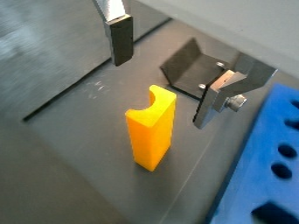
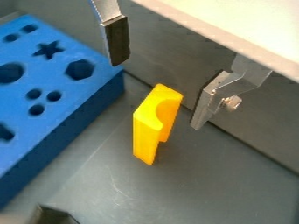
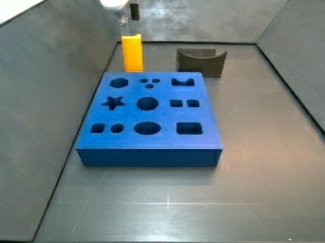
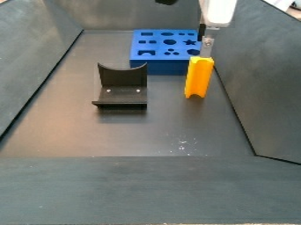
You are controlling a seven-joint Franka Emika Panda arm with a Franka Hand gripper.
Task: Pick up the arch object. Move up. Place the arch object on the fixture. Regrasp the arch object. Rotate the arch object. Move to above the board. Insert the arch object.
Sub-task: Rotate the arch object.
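The yellow-orange arch block (image 1: 151, 128) stands upright on the dark floor, below the gripper (image 1: 163, 80) and not touching it; the jaws are spread wide apart with nothing between them, one finger (image 2: 115, 39) on each side above the block's top. In both wrist views its curved notch shows at the upper end. It sits just beside the blue board (image 3: 148, 119) and near the fixture (image 4: 120, 86).
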